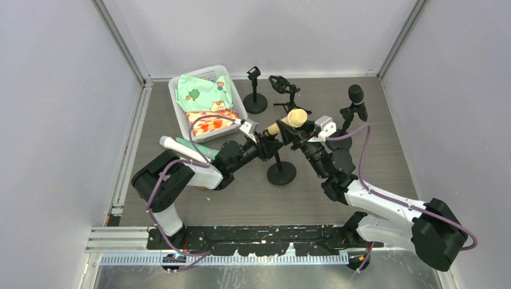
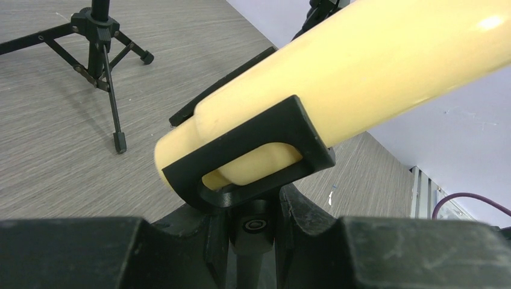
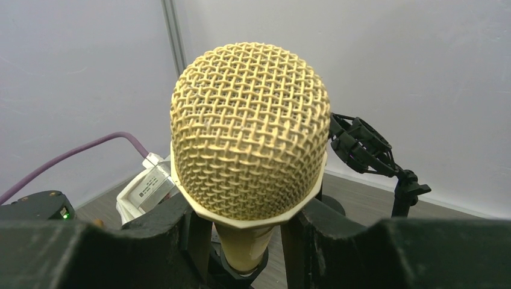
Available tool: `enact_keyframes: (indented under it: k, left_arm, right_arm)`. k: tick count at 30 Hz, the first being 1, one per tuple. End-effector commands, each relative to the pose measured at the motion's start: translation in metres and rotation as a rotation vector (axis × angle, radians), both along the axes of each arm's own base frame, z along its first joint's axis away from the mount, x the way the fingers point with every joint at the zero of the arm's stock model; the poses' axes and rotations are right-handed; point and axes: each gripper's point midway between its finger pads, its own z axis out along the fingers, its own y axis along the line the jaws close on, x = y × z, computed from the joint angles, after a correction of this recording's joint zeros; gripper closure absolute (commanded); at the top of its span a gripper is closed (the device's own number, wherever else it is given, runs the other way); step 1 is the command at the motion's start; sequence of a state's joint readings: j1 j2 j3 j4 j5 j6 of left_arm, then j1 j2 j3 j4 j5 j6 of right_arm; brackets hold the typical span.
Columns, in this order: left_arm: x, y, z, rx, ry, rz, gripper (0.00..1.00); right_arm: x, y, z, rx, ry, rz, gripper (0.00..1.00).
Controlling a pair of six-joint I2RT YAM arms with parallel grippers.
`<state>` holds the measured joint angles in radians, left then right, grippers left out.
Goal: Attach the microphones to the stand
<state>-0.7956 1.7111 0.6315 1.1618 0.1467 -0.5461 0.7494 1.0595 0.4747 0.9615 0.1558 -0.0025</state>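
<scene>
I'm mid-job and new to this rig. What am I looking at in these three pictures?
These are two robot arms bolted at the near edge of a table. The top picture looks down from above and behind them. The other two come from a camera on each wrist. The left gripper clamps a stand under its clip, where a yellow mic sits. The right gripper flanks that mic's neck, but its grip is unclear. Also there: a basket, a white mic, a spare stand, a tripod and a mounted black mic.

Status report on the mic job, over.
Left gripper shut on the clip, at its stem. Right gripper straddling the cream microphone, grip unclear. Microphone seated in the clip. Nothing seen in the way.
</scene>
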Motion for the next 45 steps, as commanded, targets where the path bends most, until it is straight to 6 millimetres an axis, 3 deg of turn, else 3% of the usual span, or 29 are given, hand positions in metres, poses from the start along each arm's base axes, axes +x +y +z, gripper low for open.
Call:
enact_keyframes:
  k: [1,34,42,44,45]
  left_arm:
    - [-0.024,-0.013,0.064,-0.142,-0.181,-0.109,1.00]
    - [-0.025,-0.004,0.125,-0.157,-0.312,-0.095,1.00]
    - [-0.025,-0.002,0.128,-0.170,-0.308,-0.087,1.00]
    - [-0.024,-0.001,0.127,-0.169,-0.303,-0.080,1.00]
    - [-0.023,0.000,0.126,-0.167,-0.300,-0.075,1.00]
  right_arm:
    - [0.009,-0.002,-0.136,-0.320,0.286,-0.043,0.99]
    - [0.016,0.017,-0.244,-0.462,0.482,0.004,0.99]
    - [0.014,0.018,-0.262,-0.424,0.519,0.005,0.99]
    - [0.015,0.018,-0.255,-0.386,0.505,-0.003,0.93]
    - [0.015,0.018,-0.249,-0.360,0.497,-0.007,0.83]
